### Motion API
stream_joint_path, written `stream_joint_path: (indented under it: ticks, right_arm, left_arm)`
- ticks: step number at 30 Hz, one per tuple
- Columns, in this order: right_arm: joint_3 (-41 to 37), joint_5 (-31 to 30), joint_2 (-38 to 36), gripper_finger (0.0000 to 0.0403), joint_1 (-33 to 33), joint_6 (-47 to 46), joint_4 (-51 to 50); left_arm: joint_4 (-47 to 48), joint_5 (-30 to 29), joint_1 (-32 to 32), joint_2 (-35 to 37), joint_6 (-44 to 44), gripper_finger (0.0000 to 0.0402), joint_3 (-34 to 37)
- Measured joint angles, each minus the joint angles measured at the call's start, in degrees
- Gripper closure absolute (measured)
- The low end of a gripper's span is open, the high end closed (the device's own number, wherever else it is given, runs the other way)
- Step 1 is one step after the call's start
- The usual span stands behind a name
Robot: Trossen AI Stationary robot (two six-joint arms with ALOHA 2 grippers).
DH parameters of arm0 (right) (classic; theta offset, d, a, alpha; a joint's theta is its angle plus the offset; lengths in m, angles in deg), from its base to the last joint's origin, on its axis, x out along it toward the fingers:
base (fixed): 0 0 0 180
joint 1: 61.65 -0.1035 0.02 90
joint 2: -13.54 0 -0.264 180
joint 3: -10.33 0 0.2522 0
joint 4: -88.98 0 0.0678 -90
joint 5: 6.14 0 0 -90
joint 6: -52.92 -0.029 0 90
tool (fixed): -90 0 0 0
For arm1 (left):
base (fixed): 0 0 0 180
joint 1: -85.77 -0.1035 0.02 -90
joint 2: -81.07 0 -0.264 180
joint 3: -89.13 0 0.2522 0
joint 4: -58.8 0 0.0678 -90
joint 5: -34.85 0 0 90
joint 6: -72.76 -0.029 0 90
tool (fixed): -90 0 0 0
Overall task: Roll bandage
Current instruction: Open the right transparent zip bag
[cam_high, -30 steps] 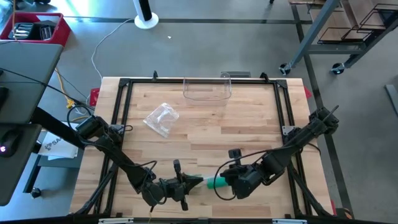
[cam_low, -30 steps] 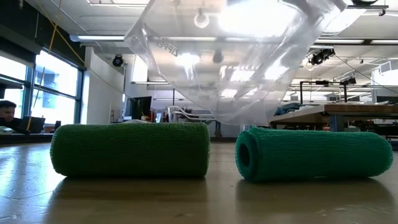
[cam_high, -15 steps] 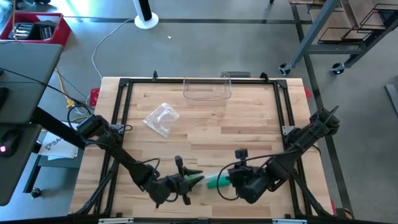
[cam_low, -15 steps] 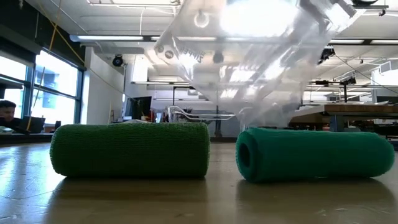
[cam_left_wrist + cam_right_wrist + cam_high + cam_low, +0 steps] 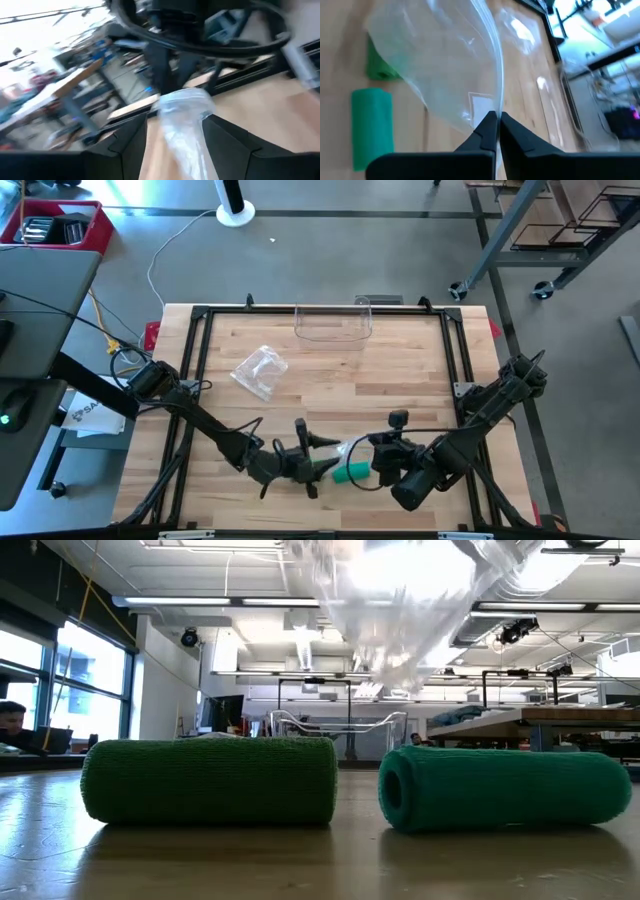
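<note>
Since a second ago spreads the left gripper (image 5: 312, 452) wide off the clear plastic bag (image 5: 445, 65), keeps the right gripper (image 5: 493, 125) pinched on its edge, leaves two green bandage rolls (image 5: 208, 781) lying on the table (image 5: 400, 380) below, one nearer the right, the other under the left, long axes crosswise.

Two green mesh-textured bandage rolls (image 5: 209, 780) (image 5: 505, 787), clear glossy plastic bag (image 5: 445, 65) at 12 o'clock, pale striped wooden table (image 5: 400, 380), black frame

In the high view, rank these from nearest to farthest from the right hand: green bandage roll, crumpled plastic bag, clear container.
From the right hand:
1. Green bandage roll, just beside it at the front edge.
2. Crumpled plastic bag, left of centre.
3. Clear container, at the far edge.
</note>
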Motion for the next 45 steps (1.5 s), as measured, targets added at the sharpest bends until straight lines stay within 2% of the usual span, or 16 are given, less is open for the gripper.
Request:
stream_joint_path:
  ticks: [4,8,12,17,20,24,32,36,41,45]
  right_arm:
    - [0.0,0.1,0.0,0.0403,0.6,-10.7,-8.1]
    - [0.0,-0.5,0.8,0.0403,0.8,-17.2,-10.4]
    - [0.0,0.3,3.3,0.0403,0.8,-14.4,-6.4]
    - [0.0,2.3,7.3,0.0403,0.8,-10.7,-1.6]
    - [0.0,3.2,9.2,0.0403,0.9,-9.6,-0.2]
    - [0.0,4.6,11.0,0.0403,0.5,-8.8,-0.2]
    - [0.0,8.5,11.4,0.0403,-1.9,-3.4,0.2]
    - [0.0,8.9,11.4,0.0403,-2.5,-3.2,0.7]
    - [0.0,8.9,11.4,0.0403,-2.5,-1.9,2.4]
    - [0.0,8.6,11.4,0.0403,-2.3,0.6,4.3]
  left_arm:
    - [0.3,-7.8,-0.2,0.0,-1.8,0.0213,0.0]
    - [0.3,-6.9,-0.2,0.0,-2.5,0.0213,0.0]
    - [3.3,0.4,-1.5,0.0,3.5,0.0213,0.0]
    - [7.6,5.2,-3.8,-0.7,12.9,0.0213,0.0]
    - [7.9,4.5,-4.2,-2.3,14.8,0.0213,0.0]
    - [9.4,-1.3,-4.0,-3.6,15.6,0.0213,0.0]
    - [15.3,-3.5,-2.2,-3.7,19.4,0.0213,0.0]
    - [14.8,0.3,-1.9,-3.7,19.4,0.0213,0.0]
    - [12.5,9.4,-2.2,-3.7,21.4,0.0213,0.0]
    - [11.6,10.3,-2.7,-3.7,21.8,0.0213,0.0]
